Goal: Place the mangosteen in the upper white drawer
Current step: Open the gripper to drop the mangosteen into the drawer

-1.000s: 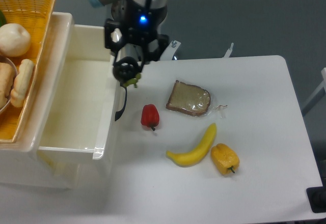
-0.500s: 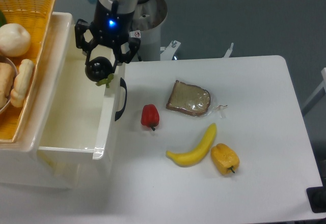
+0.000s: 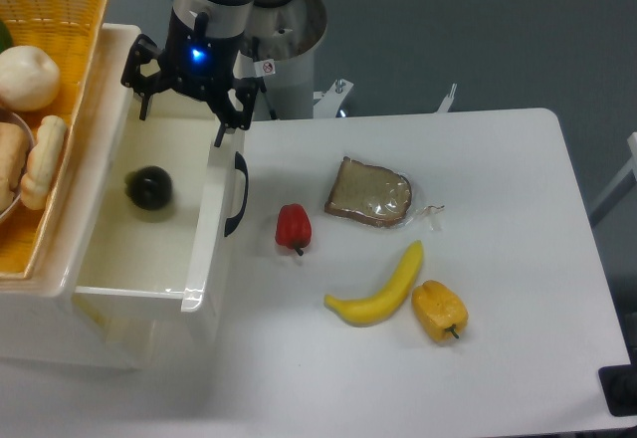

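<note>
One item matters: the mangosteen (image 3: 150, 188) sits inside the upper white drawer (image 3: 195, 259), on the drawer floor toward its left wall, slightly blurred, so we judge it is either just settling or rolling. We see our tool (image 3: 183, 109) above the far end of the drawer with fingers spread apart and nothing between them; it hovers clear of the fruit. That placement makes sense: deep walls contain a round fruit, so a release from above needs no precise set-down. Drawer is pulled out toward the right, black handle (image 3: 236, 194) on its right face, next to the worktop (image 3: 518, 259). Yellow wicker basket (image 3: 62, 20) with pale food items sits to the left, above the drawer's left wall, not involved. Red pepper (image 3: 293, 228), bread slice (image 3: 369, 193), banana (image 3: 381, 290) and yellow pepper (image 3: 439, 310) lie on the worktop to the right, well apart from the drawer. We judge the placement essentially done; remaining concern is only the tool clearing the drawer rim.
</note>
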Controlling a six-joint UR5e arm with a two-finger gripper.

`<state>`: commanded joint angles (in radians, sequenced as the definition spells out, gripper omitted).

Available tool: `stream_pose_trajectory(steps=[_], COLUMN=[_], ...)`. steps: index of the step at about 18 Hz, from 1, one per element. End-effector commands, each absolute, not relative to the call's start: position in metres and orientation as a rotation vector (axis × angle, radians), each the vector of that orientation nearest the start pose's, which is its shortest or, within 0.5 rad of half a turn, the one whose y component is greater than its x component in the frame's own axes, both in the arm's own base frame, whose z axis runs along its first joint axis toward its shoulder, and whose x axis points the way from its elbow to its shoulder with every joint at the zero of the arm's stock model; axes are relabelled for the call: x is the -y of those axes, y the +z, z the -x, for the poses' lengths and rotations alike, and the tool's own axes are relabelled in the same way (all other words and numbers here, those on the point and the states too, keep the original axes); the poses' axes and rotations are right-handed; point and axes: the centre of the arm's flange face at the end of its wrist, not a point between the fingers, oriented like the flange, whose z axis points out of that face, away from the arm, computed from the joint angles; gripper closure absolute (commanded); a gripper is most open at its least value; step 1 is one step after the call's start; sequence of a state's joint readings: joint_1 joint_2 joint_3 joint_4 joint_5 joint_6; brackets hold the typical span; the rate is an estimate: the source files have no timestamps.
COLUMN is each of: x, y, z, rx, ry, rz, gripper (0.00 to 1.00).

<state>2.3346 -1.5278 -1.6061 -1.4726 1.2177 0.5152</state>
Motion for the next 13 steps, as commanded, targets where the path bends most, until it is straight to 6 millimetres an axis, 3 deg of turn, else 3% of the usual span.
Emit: stream_pose_trajectory(steps=[2,6,13], x=[-0.453,-0.445,-0.435], y=[0.505,0.488,0.456], z=[0.236,0.255,0.306], rx=[0.363,0.248,0.284], ry=[-0.229,-0.044,0.082], rz=[2.852,3.003,3.097], gripper=[0.00,0.00,0.00])
